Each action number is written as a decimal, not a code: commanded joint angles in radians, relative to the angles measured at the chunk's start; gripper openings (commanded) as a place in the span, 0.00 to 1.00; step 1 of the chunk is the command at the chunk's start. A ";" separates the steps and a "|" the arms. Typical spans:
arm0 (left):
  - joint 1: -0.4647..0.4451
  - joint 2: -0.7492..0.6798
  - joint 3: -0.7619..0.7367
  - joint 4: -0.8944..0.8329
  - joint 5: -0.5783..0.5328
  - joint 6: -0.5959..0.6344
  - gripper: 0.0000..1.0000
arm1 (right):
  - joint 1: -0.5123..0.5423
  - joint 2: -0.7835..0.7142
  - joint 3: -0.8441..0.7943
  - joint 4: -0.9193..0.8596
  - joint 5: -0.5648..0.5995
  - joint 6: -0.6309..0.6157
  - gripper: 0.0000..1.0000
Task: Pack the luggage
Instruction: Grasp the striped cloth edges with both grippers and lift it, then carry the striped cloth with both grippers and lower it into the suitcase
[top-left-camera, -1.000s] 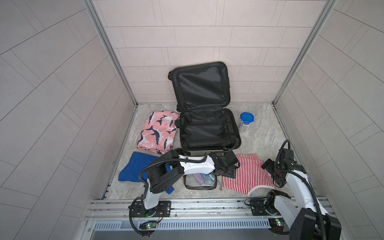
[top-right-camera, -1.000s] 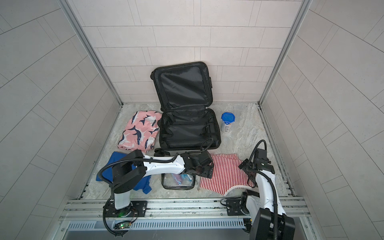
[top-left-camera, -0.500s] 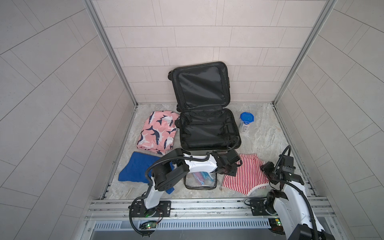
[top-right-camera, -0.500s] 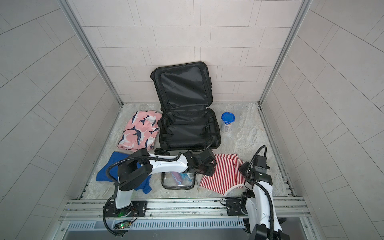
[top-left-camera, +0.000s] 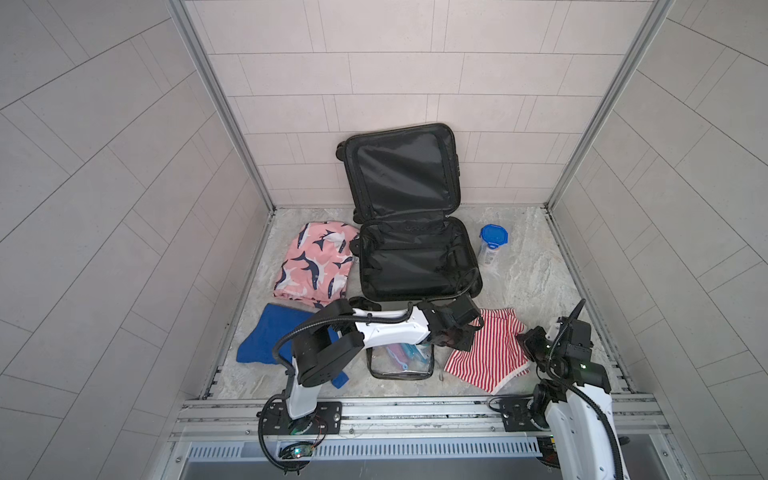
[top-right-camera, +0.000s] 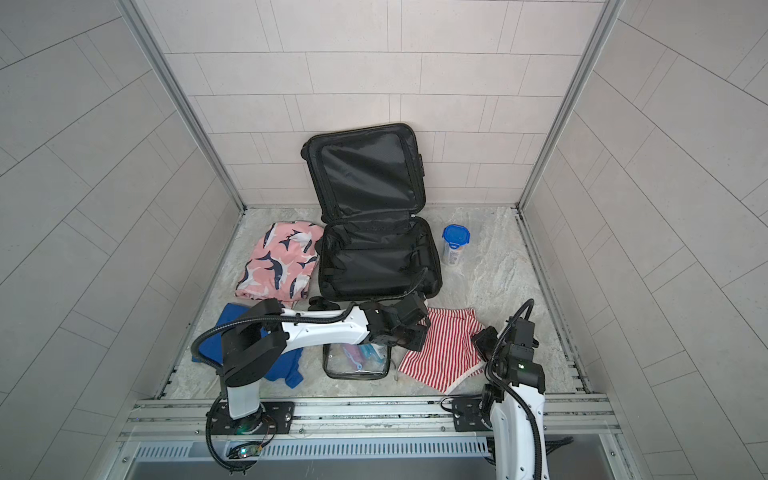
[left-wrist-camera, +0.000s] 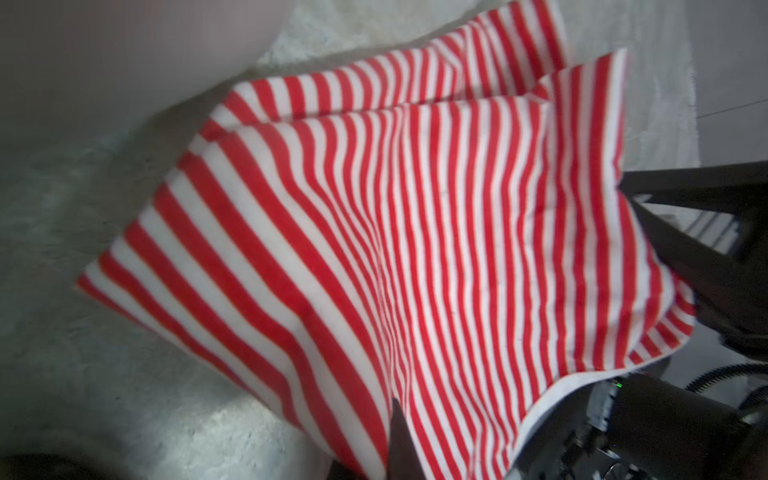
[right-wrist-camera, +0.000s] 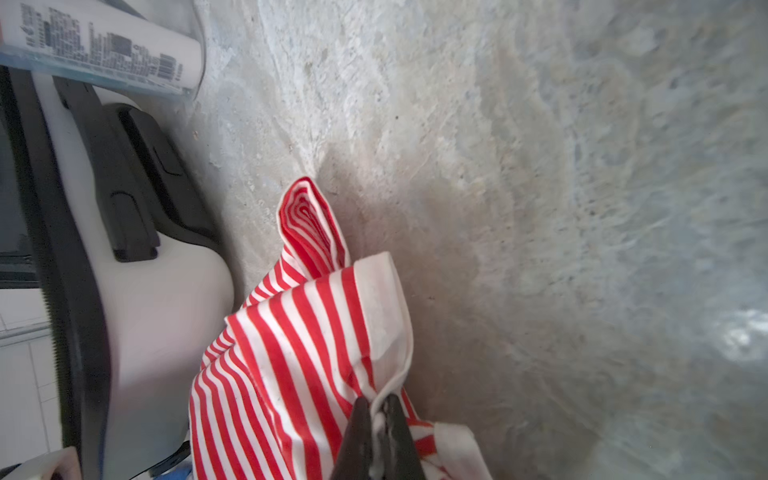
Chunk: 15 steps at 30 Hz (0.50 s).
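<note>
Red-and-white striped shorts (top-left-camera: 492, 353) are being clenched at opposite edges by the left end effector (top-left-camera: 460, 337) and the right end effector (right-wrist-camera: 376, 432). An even, taut lift is being called for, toward the open luggage (top-left-camera: 415, 266), lying empty behind on the tabletop (top-left-camera: 521, 282).

The left arm (top-left-camera: 390, 332) and right arm (top-left-camera: 575, 419) share white rounded shells and black joint housings. A black ribbed cable (top-left-camera: 299, 331) runs along each. Each black base plate (top-left-camera: 328, 415) carries silver screws. A green light (top-left-camera: 585, 366) glows on the right arm. The left tool (left-wrist-camera: 397, 432) and right tool (right-wrist-camera: 376, 409) have dark tapered fingers.
</note>
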 joint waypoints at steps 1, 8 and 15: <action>-0.015 -0.088 0.077 -0.073 -0.014 0.023 0.00 | 0.005 0.014 0.087 -0.042 -0.024 0.025 0.00; -0.020 -0.201 0.168 -0.177 -0.060 0.091 0.00 | 0.024 0.060 0.302 -0.083 -0.065 0.080 0.00; 0.007 -0.288 0.256 -0.251 -0.184 0.194 0.00 | 0.200 0.116 0.479 0.040 0.022 0.222 0.00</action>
